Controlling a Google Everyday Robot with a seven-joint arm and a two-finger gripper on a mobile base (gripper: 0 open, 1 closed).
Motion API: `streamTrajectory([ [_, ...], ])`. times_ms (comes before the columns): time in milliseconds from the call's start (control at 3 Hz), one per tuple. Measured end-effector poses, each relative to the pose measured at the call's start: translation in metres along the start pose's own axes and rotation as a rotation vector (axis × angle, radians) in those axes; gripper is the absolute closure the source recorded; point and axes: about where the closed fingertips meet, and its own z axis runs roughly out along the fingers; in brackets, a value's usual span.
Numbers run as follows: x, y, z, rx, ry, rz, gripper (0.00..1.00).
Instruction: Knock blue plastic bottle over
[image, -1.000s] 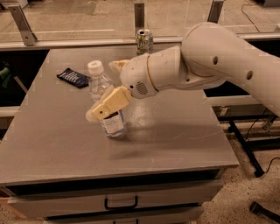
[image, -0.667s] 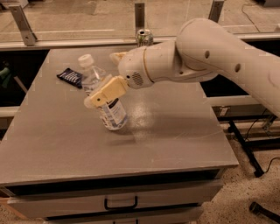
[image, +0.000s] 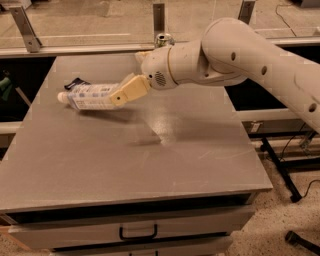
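Note:
The blue plastic bottle (image: 89, 96) lies on its side on the grey table (image: 150, 165), at the left. Its white cap points left and its white label faces up. My gripper (image: 118, 97) reaches in from the right on the big white arm (image: 225, 55) and sits against the bottle's base end, low over the table.
A green-and-white can (image: 163, 39) stands at the table's back edge, partly hidden behind the arm. A flat dark blue packet (image: 76, 82) lies just behind the bottle. A glass railing runs along the back. Drawers with a black handle (image: 138, 233) sit under the front edge.
The bottle was upright and tilting left against my gripper; now it lies flat on its side, further left. My gripper has swept towards the back with it.

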Motion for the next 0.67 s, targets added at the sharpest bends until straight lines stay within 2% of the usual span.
streamTrajectory([
  [333,0.018,-0.011,-0.012,0.027,0.028,0.006,0.0],
  [667,0.032,-0.03,-0.052,0.067,0.09,-0.029,0.0],
])
